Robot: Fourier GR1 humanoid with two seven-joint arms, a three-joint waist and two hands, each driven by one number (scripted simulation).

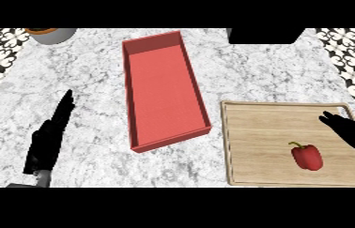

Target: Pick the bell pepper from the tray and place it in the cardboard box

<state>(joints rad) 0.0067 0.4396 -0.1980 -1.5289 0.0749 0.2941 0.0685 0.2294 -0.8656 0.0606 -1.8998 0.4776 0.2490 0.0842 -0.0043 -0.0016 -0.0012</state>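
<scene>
- The left hand (47, 140) is resting at the near left of the marble counter (90, 81), with its fingers straight, held together and pointing toward the far side. It is holding nothing.
- The red bell pepper (307, 157) is lying on the near right part of the wooden tray (260, 128), with its green stem pointing far and slightly left. Nothing is touching it.
- The tray is sitting at the near right of the counter, a pale board with a low raised rim.
- The right hand (341, 126) is coming in from the right edge over the right side of the tray. It is sitting just beyond the pepper and apart from it, with its fingers spread loosely toward the left and closing on nothing.
- The cardboard box (163, 91) is lying left of the tray in the middle of the counter, close to the tray's far left corner. It is long, red and open-topped, and it is running from near to far at a slight slant.
- A grey pot (54, 34) with a brown rim is standing at the far left corner.
- A black block (265, 35) is sitting at the far right edge of the counter.
</scene>
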